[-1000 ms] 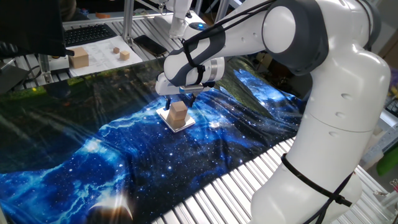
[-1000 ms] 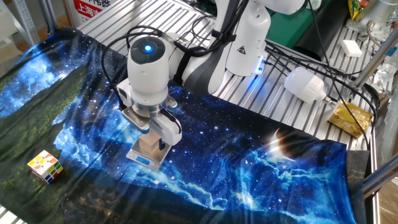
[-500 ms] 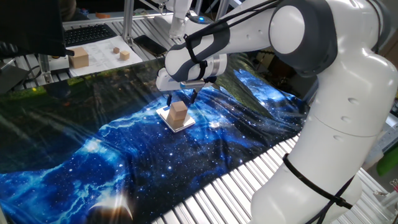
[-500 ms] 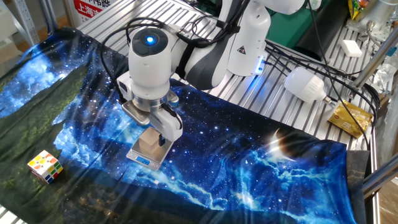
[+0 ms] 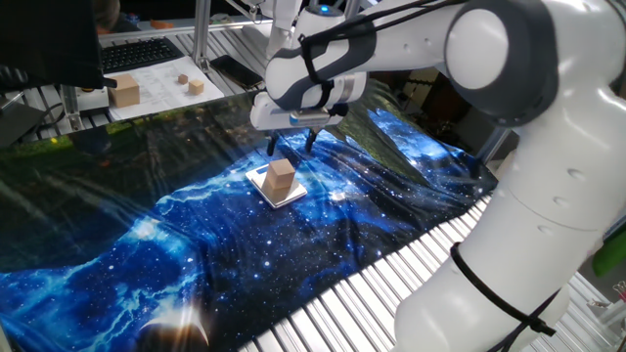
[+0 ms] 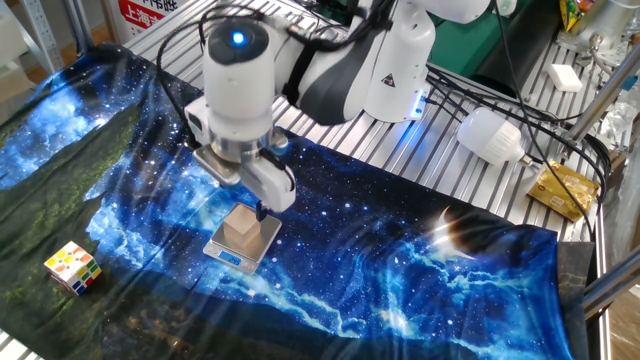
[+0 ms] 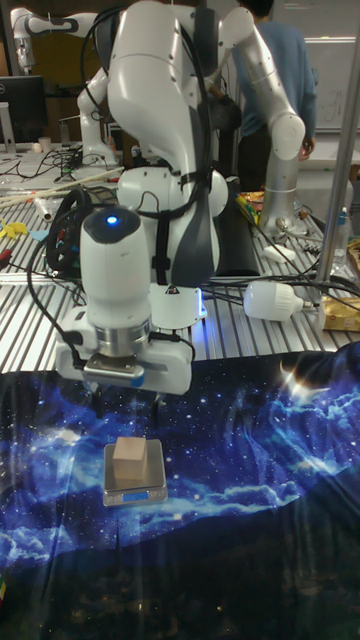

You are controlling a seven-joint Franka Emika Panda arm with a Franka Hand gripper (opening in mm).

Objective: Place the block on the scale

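The block [image 5: 281, 174], a small light-brown wooden cube, rests on the scale [image 5: 264, 182], a thin silver device with a blue display on the galaxy-print cloth. My gripper [image 5: 291, 149] hangs open directly above it, fingertips clear of the cube's top and holding nothing. From the other side, the block [image 6: 240, 230] sits centred on the scale [image 6: 226, 255] with the gripper [image 6: 247, 200] just above it. In the tall view the gripper [image 7: 128, 408] hovers over the block [image 7: 128, 458] and scale [image 7: 135, 491].
A multicoloured puzzle cube [image 6: 72, 267] lies on the cloth left of the scale. A larger tan block [image 5: 124, 92] and two small cubes sit on paper behind the cloth, near a keyboard [image 5: 137, 54]. A white lamp [image 6: 490, 135] and yellow packet [image 6: 560, 190] lie on the slatted table.
The gripper has risen straight up from around the block, with its fingers open. The block has stayed in place on the scale.
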